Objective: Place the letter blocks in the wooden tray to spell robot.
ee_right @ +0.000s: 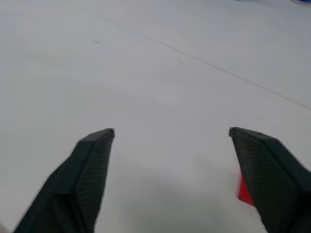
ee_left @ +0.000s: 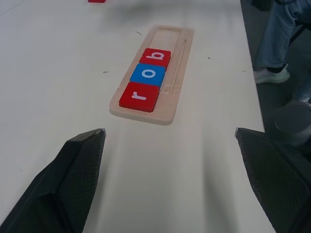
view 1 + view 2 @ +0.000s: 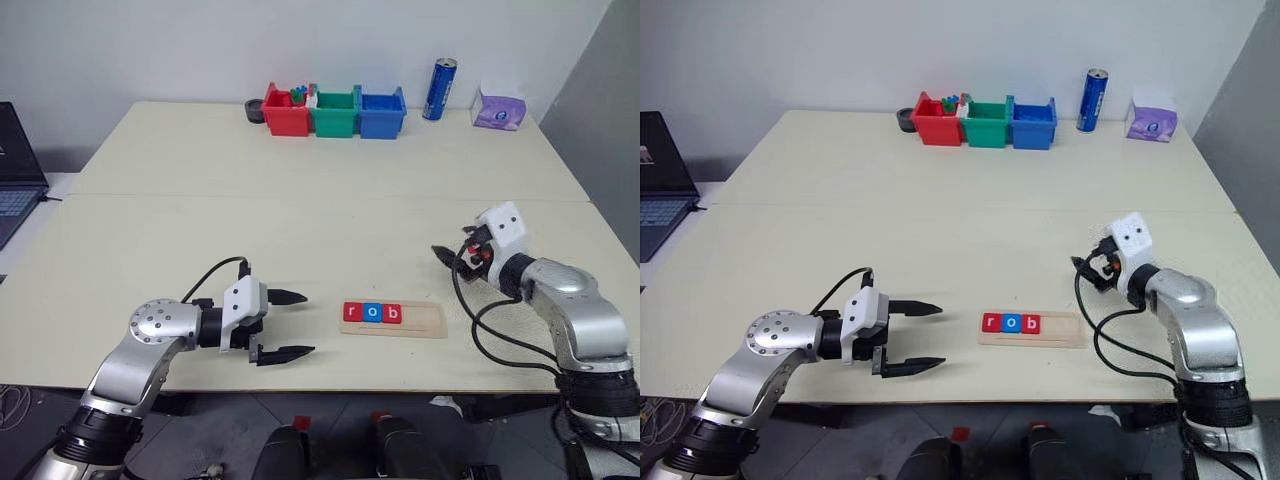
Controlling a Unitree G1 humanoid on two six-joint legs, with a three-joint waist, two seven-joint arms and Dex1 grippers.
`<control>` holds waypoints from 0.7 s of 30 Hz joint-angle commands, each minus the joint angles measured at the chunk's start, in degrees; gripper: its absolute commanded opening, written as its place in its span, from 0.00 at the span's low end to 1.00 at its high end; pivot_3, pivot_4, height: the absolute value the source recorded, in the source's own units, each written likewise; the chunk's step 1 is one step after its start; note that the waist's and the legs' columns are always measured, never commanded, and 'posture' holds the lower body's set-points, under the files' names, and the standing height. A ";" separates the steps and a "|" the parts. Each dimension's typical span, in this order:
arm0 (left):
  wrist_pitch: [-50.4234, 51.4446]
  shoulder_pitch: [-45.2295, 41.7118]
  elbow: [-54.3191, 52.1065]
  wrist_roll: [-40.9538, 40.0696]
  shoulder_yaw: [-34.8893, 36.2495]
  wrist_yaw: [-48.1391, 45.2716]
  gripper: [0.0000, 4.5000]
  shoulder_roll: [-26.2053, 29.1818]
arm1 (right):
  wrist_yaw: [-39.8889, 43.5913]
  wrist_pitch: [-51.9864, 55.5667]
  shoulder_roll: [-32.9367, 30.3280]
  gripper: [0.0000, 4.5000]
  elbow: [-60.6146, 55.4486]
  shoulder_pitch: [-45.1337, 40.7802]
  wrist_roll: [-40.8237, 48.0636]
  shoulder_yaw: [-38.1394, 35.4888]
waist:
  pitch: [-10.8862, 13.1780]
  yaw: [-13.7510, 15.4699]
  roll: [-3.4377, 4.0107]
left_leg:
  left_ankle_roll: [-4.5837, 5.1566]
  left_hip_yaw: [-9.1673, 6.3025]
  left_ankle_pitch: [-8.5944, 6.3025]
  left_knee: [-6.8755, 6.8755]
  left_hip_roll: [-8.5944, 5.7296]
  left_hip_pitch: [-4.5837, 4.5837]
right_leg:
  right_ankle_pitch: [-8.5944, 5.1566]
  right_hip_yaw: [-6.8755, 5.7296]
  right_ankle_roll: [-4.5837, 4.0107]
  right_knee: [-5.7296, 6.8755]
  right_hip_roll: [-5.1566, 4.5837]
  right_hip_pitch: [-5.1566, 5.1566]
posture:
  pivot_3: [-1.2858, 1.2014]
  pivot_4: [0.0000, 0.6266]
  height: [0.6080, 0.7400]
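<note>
A red block (image 1: 244, 191) sits mostly hidden behind the right gripper's finger (image 1: 272, 174), letter unreadable

A plain white wall (image 3: 300, 40) closes the far side of the room, meeting a grey panel (image 3: 600, 90) at the right. Two cream-coloured rectangular tables (image 3: 300, 160) stand pushed together, a straight seam running across between them. An open dark laptop (image 3: 15, 170) sits on a lower surface off the left edge. Dark grey floor (image 3: 330, 415) shows below the near edge. Lighting is even and diffuse.
</note>
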 commanded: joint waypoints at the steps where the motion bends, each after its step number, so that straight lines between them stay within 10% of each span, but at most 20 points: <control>1: -0.08 -1.09 -1.33 -1.11 0.94 0.14 1.00 0.07 | -9.14 -2.99 2.05 1.00 6.23 -3.70 -3.14 -3.04 | 0.01 -0.01 0.02 | 0.00 0.01 0.00 0.00 -0.01 0.00 | 0.00 0.03 0.00 0.00 0.00 -0.01 | 0.52 0.24 1.00; 16: 0.11 -0.31 -2.40 -0.93 1.01 0.74 1.00 0.10 | -9.82 -6.25 1.74 1.00 24.96 -7.50 -1.83 -3.35 | 0.01 -0.10 0.06 | 0.01 0.07 0.00 -0.07 -0.01 0.01 | 0.01 0.04 -0.01 -0.01 0.01 -0.02 | 0.52 0.24 1.00; 21: -0.66 0.44 -1.79 -0.67 1.39 0.23 1.00 1.05 | -9.55 -5.73 2.28 0.73 26.33 -7.73 -0.72 -3.33 | 0.00 -0.13 0.06 | 0.01 0.07 0.00 -0.06 -0.01 0.03 | 0.01 0.04 -0.01 0.01 0.01 0.00 | 0.52 0.24 1.00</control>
